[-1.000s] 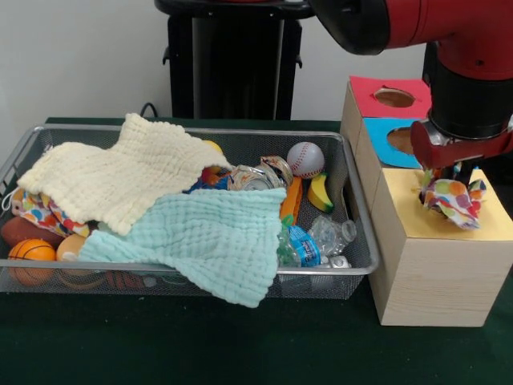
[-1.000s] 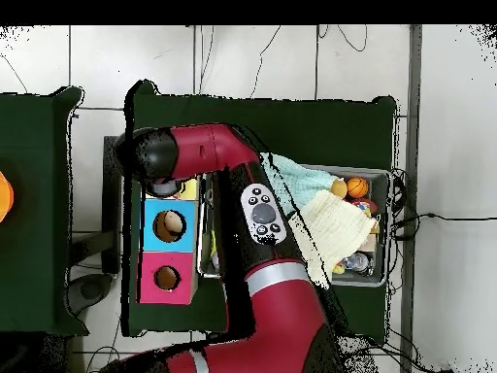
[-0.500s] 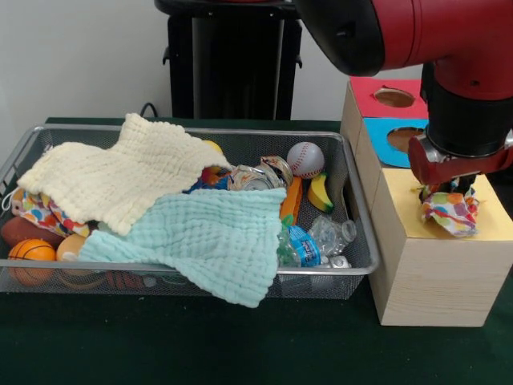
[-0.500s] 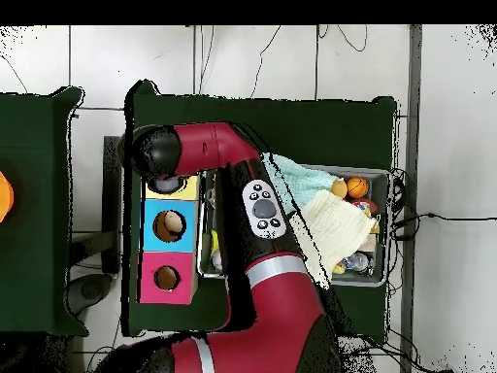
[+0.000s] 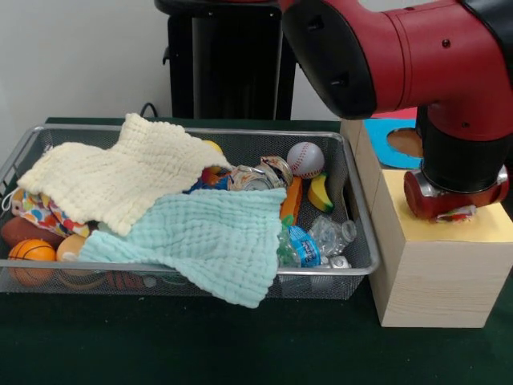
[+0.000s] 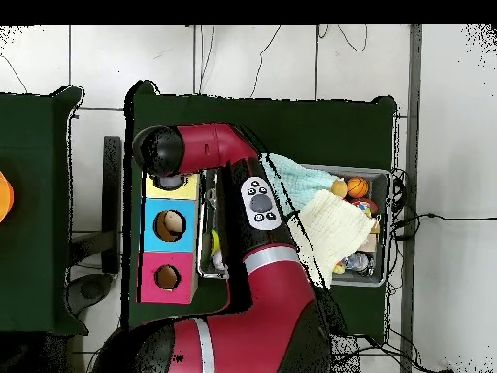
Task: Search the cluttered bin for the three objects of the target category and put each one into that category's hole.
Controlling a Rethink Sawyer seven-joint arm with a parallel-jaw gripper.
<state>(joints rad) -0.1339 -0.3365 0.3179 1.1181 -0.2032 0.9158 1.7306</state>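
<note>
My gripper [image 5: 454,207] is pressed down onto the top of the yellow box [image 5: 490,229], right at its hole. Only a sliver of the colourful patterned cloth [image 5: 460,214] shows under the wrist; the rest is hidden by the arm and box. In the overhead view the arm [image 6: 167,181] covers only part of the yellow box [image 6: 188,187]. A pale yellow cloth [image 5: 120,172] and a mint cloth [image 5: 210,234] lie spread over the wire bin [image 5: 160,268]. Another patterned cloth [image 5: 32,210] peeks out at the bin's left end.
Behind the yellow box stand the blue box [image 5: 386,133] and the red box [image 6: 166,278], each with a round hole. The bin also holds a baseball [image 5: 305,158], a banana [image 5: 321,192], a crushed bottle [image 5: 317,241] and a small basketball [image 5: 30,253].
The gripper has dropped straight down onto the yellow box, and the patterned cloth that hung below it has almost vanished from sight. The upper arm swung lower across the view.
</note>
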